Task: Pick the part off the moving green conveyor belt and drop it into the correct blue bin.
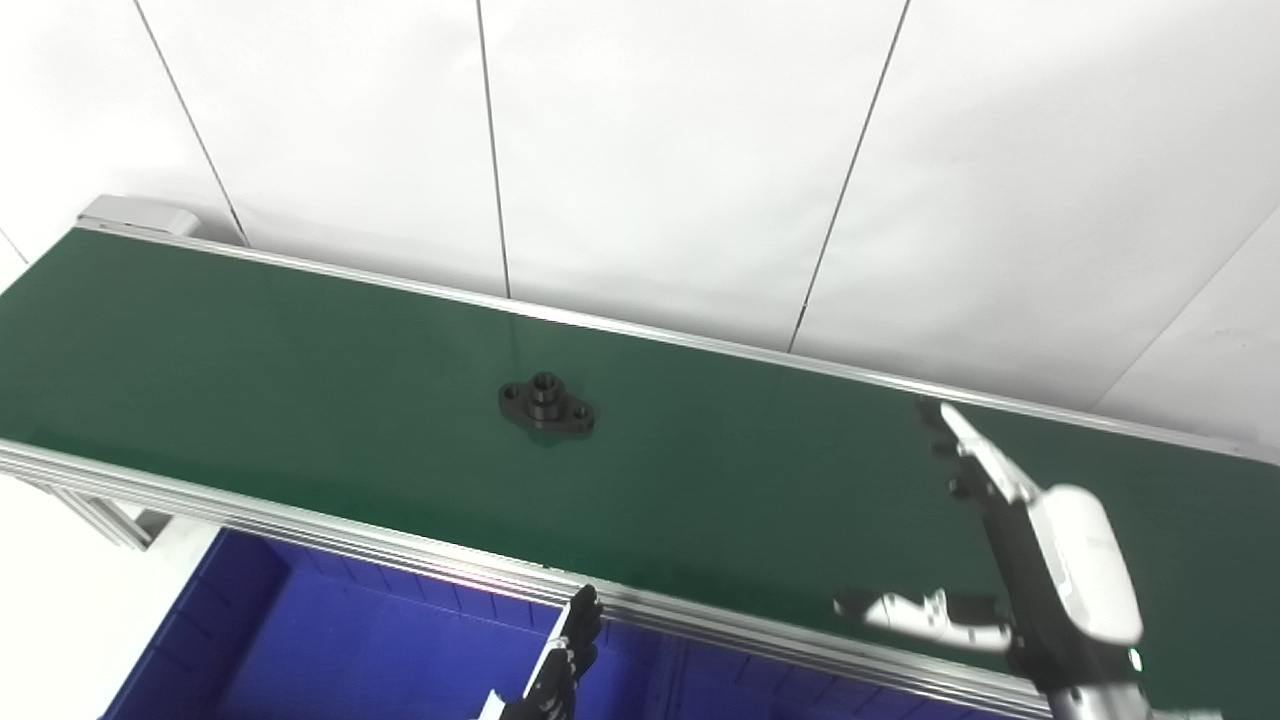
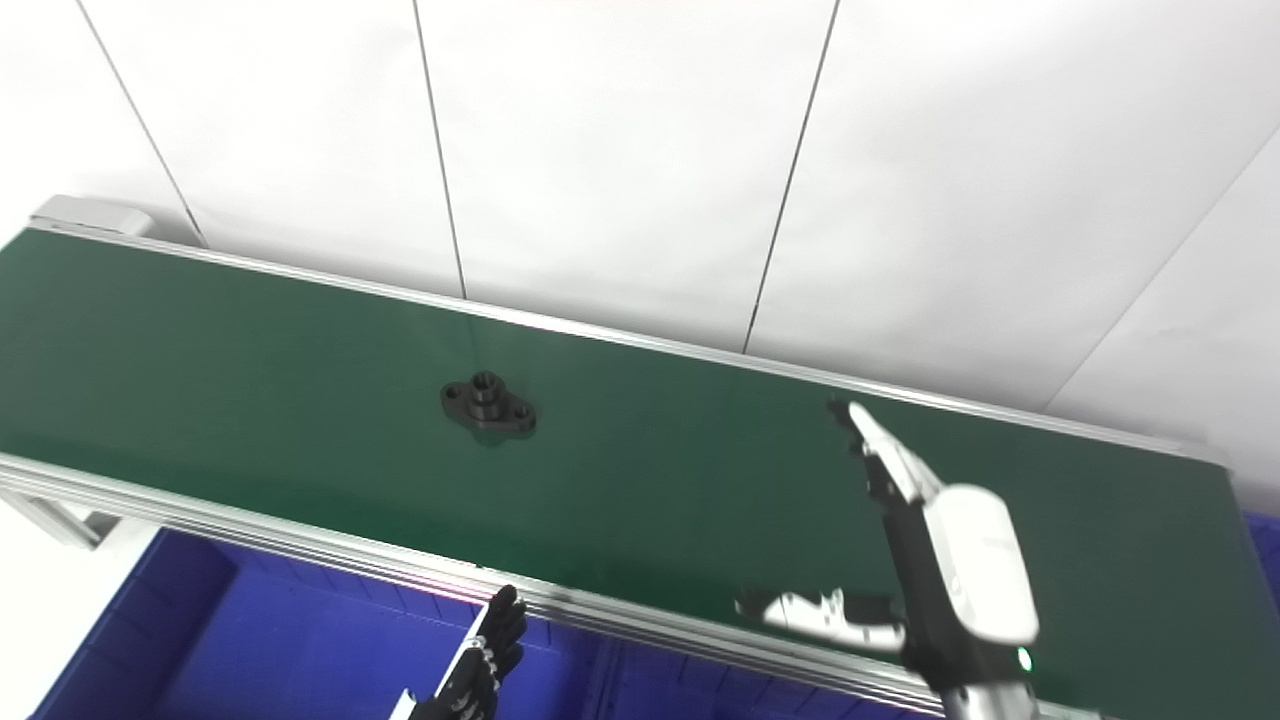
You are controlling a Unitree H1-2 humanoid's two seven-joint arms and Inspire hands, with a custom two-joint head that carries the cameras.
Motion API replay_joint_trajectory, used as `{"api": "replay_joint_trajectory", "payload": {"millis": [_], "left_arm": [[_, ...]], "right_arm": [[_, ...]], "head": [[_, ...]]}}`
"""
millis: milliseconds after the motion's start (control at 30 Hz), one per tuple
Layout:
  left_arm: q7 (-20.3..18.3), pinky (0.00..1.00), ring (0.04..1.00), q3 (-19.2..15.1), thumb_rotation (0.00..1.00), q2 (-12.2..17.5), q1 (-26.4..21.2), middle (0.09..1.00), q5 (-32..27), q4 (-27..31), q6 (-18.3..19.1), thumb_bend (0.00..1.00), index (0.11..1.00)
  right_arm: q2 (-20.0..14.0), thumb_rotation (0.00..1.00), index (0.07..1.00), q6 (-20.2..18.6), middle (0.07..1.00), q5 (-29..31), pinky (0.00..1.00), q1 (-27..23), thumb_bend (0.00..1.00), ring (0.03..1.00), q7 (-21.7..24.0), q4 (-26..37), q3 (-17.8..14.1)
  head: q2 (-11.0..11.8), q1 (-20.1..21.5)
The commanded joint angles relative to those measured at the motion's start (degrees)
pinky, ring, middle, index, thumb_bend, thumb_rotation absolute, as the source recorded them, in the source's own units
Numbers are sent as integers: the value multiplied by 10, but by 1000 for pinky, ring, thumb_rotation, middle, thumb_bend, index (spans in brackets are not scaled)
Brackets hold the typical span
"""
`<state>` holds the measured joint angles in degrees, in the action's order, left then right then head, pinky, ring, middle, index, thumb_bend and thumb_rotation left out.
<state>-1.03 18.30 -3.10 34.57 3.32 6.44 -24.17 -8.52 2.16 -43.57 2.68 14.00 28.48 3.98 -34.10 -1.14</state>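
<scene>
A small black flanged part (image 1: 546, 402) with a raised hub lies flat near the middle of the green conveyor belt (image 1: 300, 380). My right hand (image 1: 1010, 545) hovers over the belt's right side, well to the right of the part, open with fingers stretched forward and thumb out to the left, holding nothing. Only the fingertips of my left hand (image 1: 560, 665) show at the bottom edge, over the blue bin (image 1: 300, 630) in front of the belt; they look extended and hold nothing.
The belt's aluminium front rail (image 1: 400, 545) runs between the bin and the belt. A divider edge (image 1: 640, 665) splits the blue bin below. White wall panels (image 1: 650, 150) stand right behind the belt. A grey box-like housing (image 1: 130, 215) is at the far left.
</scene>
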Motion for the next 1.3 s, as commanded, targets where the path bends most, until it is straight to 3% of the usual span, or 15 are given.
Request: {"api": "replay_joint_trajectory", "payload": {"millis": [0,400,500,833,1033,1267], "left_arm": [[-6,1000,1000,14,898,-11,1,1000,-3,19,-12,842,1000],[-5,1000,1000,17,907,-13,0,1000,7,18,-10,831,1000],[-4,1000,1000,18,906,-15,-2,1000,8,16,-11,821,1000],[-1,1000,1000,21,908,-19,-5,1000,17,11,-15,829,1000],[0,1000,1000,23,897,-22,0,1000,14,12,-20,822,1000],[9,971,1000,27,925,-27,6,1000,39,11,-22,819,1000]], "right_arm": [[5,597,920,-21,893,-10,678,-26,950,827,3,8,6],[17,600,970,-87,895,-91,703,-161,952,845,35,-83,54],[21,618,965,-91,884,-98,645,-200,976,800,25,-136,65],[34,630,959,-107,869,-113,586,-299,1000,758,-16,-292,117],[48,618,956,-122,843,-115,555,-328,1000,698,-37,-354,143],[76,597,953,-138,857,-103,570,-352,1000,727,-61,-416,165]], "head": [[0,0],[4,-6],[5,-6],[6,-13],[5,-16],[5,-24]]}}
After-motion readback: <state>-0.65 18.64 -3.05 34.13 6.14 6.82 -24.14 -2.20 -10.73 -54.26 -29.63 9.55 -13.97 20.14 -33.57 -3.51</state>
